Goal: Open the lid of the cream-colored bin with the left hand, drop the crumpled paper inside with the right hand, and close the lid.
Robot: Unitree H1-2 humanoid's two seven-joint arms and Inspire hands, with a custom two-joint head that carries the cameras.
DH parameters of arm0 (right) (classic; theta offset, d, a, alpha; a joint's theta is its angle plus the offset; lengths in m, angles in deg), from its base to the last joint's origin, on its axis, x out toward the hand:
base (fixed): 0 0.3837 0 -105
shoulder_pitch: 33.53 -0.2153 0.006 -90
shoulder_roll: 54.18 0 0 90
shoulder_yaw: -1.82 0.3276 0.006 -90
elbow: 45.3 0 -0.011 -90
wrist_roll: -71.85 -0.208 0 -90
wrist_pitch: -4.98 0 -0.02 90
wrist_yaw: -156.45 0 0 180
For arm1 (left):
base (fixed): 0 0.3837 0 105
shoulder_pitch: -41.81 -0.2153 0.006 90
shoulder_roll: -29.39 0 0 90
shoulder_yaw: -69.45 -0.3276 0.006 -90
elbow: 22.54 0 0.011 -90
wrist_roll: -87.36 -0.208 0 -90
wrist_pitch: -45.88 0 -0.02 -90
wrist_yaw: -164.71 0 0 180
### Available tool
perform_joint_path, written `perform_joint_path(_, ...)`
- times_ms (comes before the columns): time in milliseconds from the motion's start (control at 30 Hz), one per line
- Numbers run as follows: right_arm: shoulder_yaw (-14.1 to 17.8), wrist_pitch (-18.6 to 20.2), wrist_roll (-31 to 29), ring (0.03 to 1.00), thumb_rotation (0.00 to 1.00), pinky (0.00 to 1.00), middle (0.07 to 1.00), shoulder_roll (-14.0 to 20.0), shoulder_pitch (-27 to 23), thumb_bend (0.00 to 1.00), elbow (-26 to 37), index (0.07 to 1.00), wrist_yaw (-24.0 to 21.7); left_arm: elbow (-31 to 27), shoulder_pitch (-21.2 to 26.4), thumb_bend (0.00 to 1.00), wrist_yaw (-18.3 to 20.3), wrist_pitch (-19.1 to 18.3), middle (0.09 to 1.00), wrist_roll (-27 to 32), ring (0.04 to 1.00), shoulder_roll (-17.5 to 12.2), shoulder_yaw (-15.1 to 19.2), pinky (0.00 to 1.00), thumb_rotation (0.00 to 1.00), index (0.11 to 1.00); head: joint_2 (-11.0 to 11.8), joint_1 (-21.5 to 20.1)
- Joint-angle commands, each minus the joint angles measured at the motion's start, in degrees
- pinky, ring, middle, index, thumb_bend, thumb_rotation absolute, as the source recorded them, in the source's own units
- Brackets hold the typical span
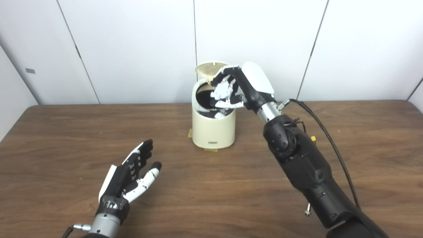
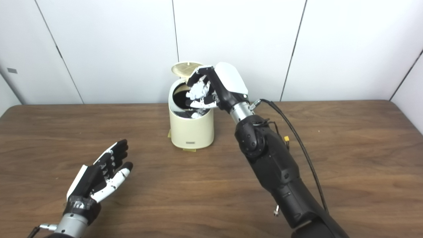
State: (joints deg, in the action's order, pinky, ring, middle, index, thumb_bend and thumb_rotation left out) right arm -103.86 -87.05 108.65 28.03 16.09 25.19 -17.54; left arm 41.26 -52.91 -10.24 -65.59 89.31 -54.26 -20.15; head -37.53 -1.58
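I have the cream-colored bin [image 1: 213, 127] standing upright near the back middle of the counter [image 1: 211, 185], its long axis vertical and its mouth facing up and a little toward me. The lid [image 1: 211, 68] is swung up behind the opening, tilted back toward the wall, its pale underside showing. My right hand [image 1: 243, 87] reaches in from the right and hangs directly over the open mouth, palm turned down and to the left, with its fingers [image 1: 222, 76] curled around the crumpled paper [image 1: 222, 92]; the white wad sits in that grasp just above the dark interior. Something pale shows lower inside the bin, but I cannot tell what it is. My left hand [image 1: 132, 177] is well apart from the bin, low at the near left over the counter, palm facing right, fingers spread and released, holding nothing. A black cable [image 1: 325, 132] loops off the right wrist and runs down beside the forearm. The counter is dark brown wood grain. Behind it stand plain white wall panels [image 1: 132, 49] with thin dark seams.
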Motion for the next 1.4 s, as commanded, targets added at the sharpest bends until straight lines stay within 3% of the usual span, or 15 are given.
perform_joint_path(0,0.31,1.19,-0.16,0.536,0.15,0.46,0.609,1.08,-1.16,0.52,0.78,0.493,-1.02,-0.77,1.54,0.45,-0.10,1.25,0.943,-0.23,0.958,-0.02,0.10,1.00,0.29,0.949,-0.08,-0.05)
perform_joint_path(33,0.33,1.13,-0.25,0.537,0.15,0.46,0.609,1.13,-1.15,0.52,0.72,0.493,-1.12,-0.73,1.53,0.45,-0.13,1.28,0.942,-0.46,0.958,-0.01,0.03,1.00,0.29,0.949,-0.08,0.02)
perform_joint_path(67,0.33,1.09,-0.35,0.535,0.17,0.45,0.607,1.16,-1.10,0.72,0.69,0.550,-1.26,-0.70,1.51,0.45,-0.09,1.27,0.942,-0.49,0.955,-0.01,0.02,1.00,0.30,0.949,-0.08,0.02)
perform_joint_path(100,0.35,1.07,-0.44,0.534,0.19,0.45,0.604,1.21,-1.05,0.82,0.72,0.581,-1.41,-0.72,1.51,0.45,-0.08,1.23,0.944,-0.53,0.955,0.02,-0.02,1.00,0.29,0.950,-0.12,0.01)
perform_joint_path(167,0.21,0.67,-0.66,0.533,0.21,0.46,0.597,1.41,-0.81,0.92,0.78,0.606,-1.79,-0.83,1.46,0.45,0.00,1.13,0.945,-0.08,0.956,0.29,0.03,1.00,0.28,0.950,-0.13,0.07)
perform_joint_path(433,-0.73,-0.02,-0.55,0.707,0.20,0.60,0.744,2.99,-0.48,1.00,1.48,0.691,-4.05,-1.20,1.36,0.46,-0.25,1.08,0.939,-0.35,0.952,0.90,-0.20,1.00,0.30,0.947,-0.39,0.06)
perform_joint_path(633,-0.52,0.08,-1.00,0.720,0.20,0.63,0.752,3.35,-0.60,1.00,1.33,0.696,-4.45,-0.76,1.56,0.46,-0.10,1.25,0.945,-0.17,0.947,1.26,-0.45,0.99,0.29,0.953,-0.28,0.00)
perform_joint_path(800,-0.18,0.94,-0.56,0.739,0.20,0.67,0.761,3.22,-0.30,0.97,1.47,0.678,-3.77,-0.48,1.63,0.46,-0.26,1.55,0.937,-0.18,0.949,1.56,-0.55,1.00,0.31,0.950,-0.24,0.02)
perform_joint_path(867,0.60,-0.41,-0.85,0.636,0.14,0.54,0.686,2.65,0.02,0.94,1.14,0.640,-1.29,-0.45,1.66,0.46,-0.31,1.48,0.935,-0.17,0.948,1.64,-0.55,1.00,0.30,0.949,-0.25,-0.09)
perform_joint_path(900,1.36,-1.27,-1.83,0.578,0.14,0.49,0.635,2.13,0.24,0.74,0.95,0.568,-0.14,-0.44,1.66,0.46,-0.27,1.47,0.937,-0.18,0.947,1.60,-0.59,1.00,0.29,0.951,-0.27,-0.10)
perform_joint_path(933,2.46,-2.12,-3.34,0.499,0.07,0.45,0.569,1.36,0.55,0.63,0.82,0.548,1.04,-0.40,1.67,0.45,-0.25,1.50,0.939,-0.13,0.948,1.60,-0.57,1.00,0.29,0.952,-0.23,-0.02)
perform_joint_path(1000,4.15,-2.83,-5.34,0.427,0.01,0.39,0.507,0.22,1.09,0.54,1.04,0.531,2.43,-0.42,1.73,0.46,-0.25,1.55,0.939,0.00,0.947,1.64,-0.51,1.00,0.30,0.952,-0.26,0.00)
perform_joint_path(1067,5.40,-2.88,-6.55,0.436,0.00,0.36,0.495,-0.56,1.54,0.51,1.56,0.501,3.17,-0.37,1.83,0.46,-0.27,1.69,0.940,0.19,0.945,1.75,-0.44,1.00,0.31,0.953,-0.17,-0.19)
perform_joint_path(1167,8.32,0.42,-9.09,0.431,0.00,0.33,0.506,-2.71,2.21,0.50,4.24,0.500,3.99,-0.13,2.07,0.46,-0.20,2.17,0.942,0.50,0.944,1.91,-0.43,0.98,0.31,0.956,-0.12,-0.11)
perform_joint_path(1367,15.10,13.48,-17.46,0.400,0.00,0.31,0.500,-7.54,2.73,0.50,11.15,0.527,1.88,0.22,2.47,0.47,0.01,2.84,0.945,1.79,0.948,2.48,-0.22,1.00,0.30,0.962,-0.04,-0.24)
